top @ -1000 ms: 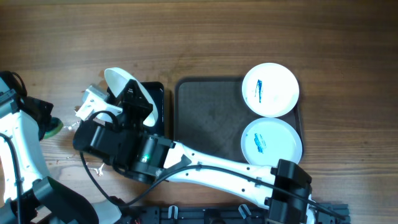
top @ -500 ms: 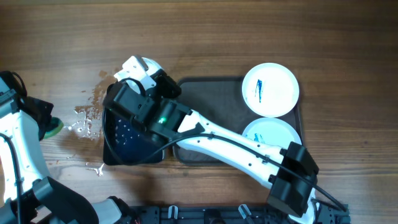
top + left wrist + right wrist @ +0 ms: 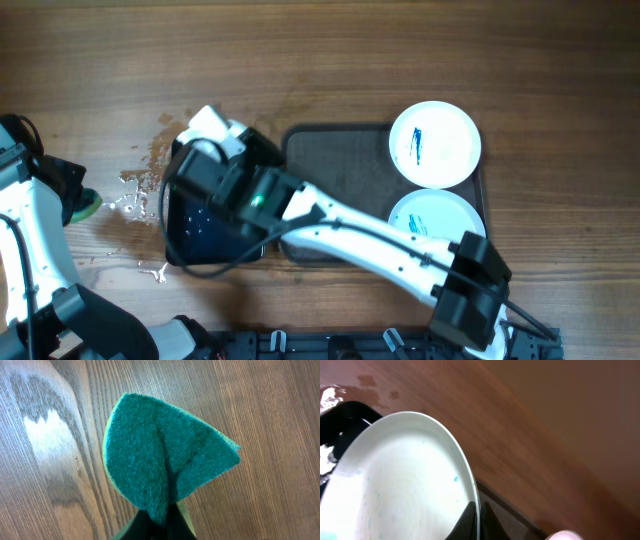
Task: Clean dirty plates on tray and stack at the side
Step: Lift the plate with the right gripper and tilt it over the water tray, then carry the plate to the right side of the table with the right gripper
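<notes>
While the right claw [image 3: 479, 522] is clenched on the rim of one white plate [image 3: 405, 485], its arm reaches from the near right corner across to the left side of the worktop [image 3: 300, 60]. From the wrist camera, this held plate fills the lower left of the view. Its face is almost clean, with only a few faint bluish specks. Beyond the plate's edge a corner of the glossy black tray [image 3: 200, 230] shows, and wet spots lie on the wood past it. From above, the arm's end hangs over that black tray, and I cannot make the held plate out under it.

Just to the right of the black tray lies the large dark tray [image 3: 340, 180] with its plain floor. Two more plates sit at its right end. The far plate [image 3: 435, 145] has a blue smear near its centre. The near plate [image 3: 430, 222] also has a blue mark and is partly covered by the arm. The two lie just beside each other.

Over at the far left edge, the left claw [image 3: 157, 527] is clamped on a green sponge [image 3: 160, 455], which is folded and pinched at its lower end above the bare wood. A small puddle [image 3: 135, 190] glistens on the worktop between the sponge and the black tray.
</notes>
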### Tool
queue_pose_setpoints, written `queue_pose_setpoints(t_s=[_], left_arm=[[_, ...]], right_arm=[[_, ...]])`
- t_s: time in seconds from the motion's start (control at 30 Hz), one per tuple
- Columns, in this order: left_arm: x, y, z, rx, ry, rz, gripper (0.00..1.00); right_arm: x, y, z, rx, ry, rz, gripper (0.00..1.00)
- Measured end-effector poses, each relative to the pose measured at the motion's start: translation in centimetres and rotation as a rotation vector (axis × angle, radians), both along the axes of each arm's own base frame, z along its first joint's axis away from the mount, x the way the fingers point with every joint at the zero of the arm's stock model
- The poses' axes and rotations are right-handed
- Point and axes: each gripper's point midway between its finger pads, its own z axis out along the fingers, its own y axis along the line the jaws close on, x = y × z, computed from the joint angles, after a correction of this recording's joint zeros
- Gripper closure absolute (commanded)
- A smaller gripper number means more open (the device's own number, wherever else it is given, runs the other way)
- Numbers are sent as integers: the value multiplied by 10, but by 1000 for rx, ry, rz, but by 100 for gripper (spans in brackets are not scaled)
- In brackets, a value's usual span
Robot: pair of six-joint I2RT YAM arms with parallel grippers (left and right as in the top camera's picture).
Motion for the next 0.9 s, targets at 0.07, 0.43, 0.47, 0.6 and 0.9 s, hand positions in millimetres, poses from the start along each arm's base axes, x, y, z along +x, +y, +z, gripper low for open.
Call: queue_pose_setpoints(t_s=[0.07,0.43,0.47,0.6,0.9], left_arm=[[0,0,0,0,0,0,96],[0,-2,-1,-10,-1,-3,96],[0,-2,-1,-12,-3,-5,96],[4,-7,-2,-37,-20,-17,96],[39,-56,-2,-81,-49,-186,96]], right_arm=[[8,-11,-8,34,54,-39,96],[78,-87,-46,461,467,-325,95],[87,-106,-49,484,496,-371,96],[118,-180,-56,548,541,-542,95],[152,-358,-63,700,541,-906,95]])
